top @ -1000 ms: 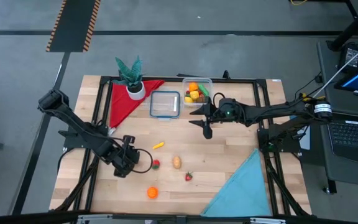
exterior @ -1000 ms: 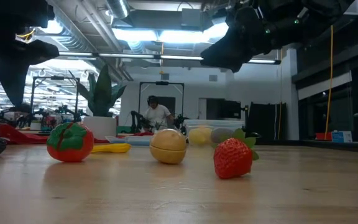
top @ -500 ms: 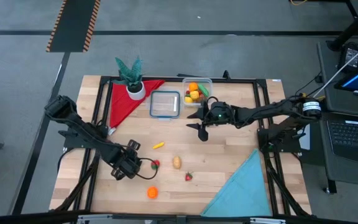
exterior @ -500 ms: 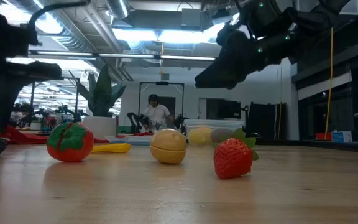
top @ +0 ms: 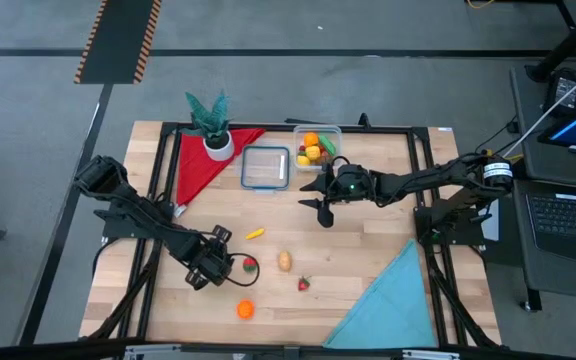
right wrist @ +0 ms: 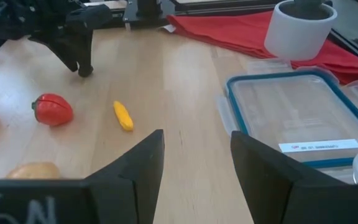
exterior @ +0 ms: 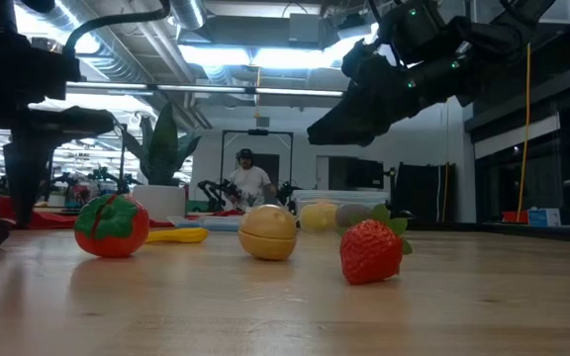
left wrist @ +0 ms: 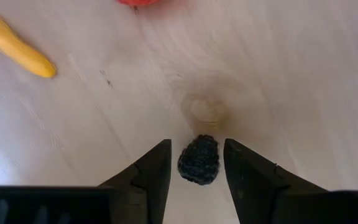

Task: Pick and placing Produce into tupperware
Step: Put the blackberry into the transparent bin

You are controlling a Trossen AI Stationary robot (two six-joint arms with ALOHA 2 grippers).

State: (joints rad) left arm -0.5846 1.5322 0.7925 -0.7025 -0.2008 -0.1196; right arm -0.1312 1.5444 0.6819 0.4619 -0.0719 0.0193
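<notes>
Left gripper open astride a small dark, hard-to-identify object; right gripper open, empty

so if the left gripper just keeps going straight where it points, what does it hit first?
Probably the small dark berry lying between the open fingers of the left gripper, then bare wooden table. Depth is unclear; the red tomato sits off its line.

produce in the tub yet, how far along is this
Partly done: several pieces already sit in the tub. Nothing is held; the left gripper straddles a small dark berry on the table, and the right gripper hangs open and empty. Still out: banana, tomato, potato, strawberry, orange.
</notes>
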